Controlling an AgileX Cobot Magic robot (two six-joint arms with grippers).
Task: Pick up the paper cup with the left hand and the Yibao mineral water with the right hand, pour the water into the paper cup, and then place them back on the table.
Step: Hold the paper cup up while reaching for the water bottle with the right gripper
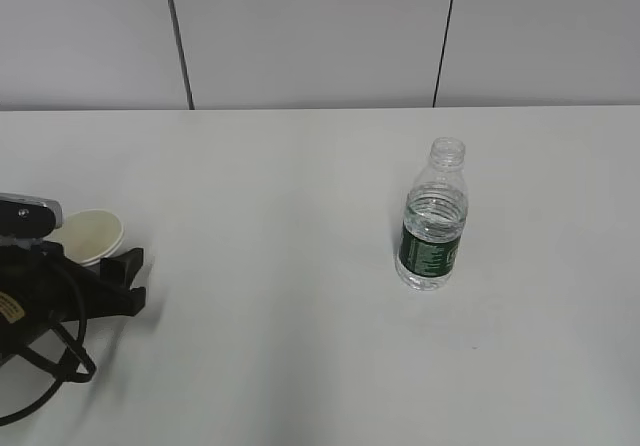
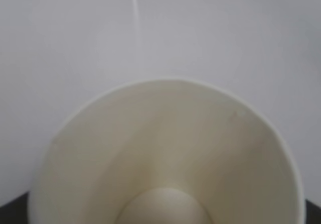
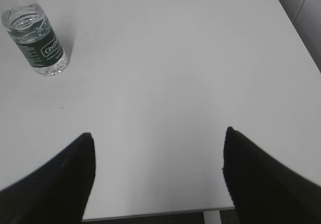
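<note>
The paper cup (image 1: 91, 234) is at the far left of the table (image 1: 300, 346), between the fingers of my left gripper (image 1: 100, 256). In the left wrist view its cream-white inside (image 2: 165, 158) fills the lower middle of the frame, and the fingertips show at both lower corners. The cup looks slightly tilted, and I cannot tell whether it rests on the table. The Yibao mineral water (image 1: 433, 221) stands upright and capless right of centre, with nothing touching it. It also shows at the top left of the right wrist view (image 3: 35, 38). My right gripper (image 3: 158, 133) is open and empty over the near table edge, far from the bottle.
A grey panelled wall (image 1: 320, 36) runs behind the table's back edge. The near edge of the table (image 3: 150, 215) shows under the right gripper. The left arm's cables (image 1: 50, 366) hang at the lower left.
</note>
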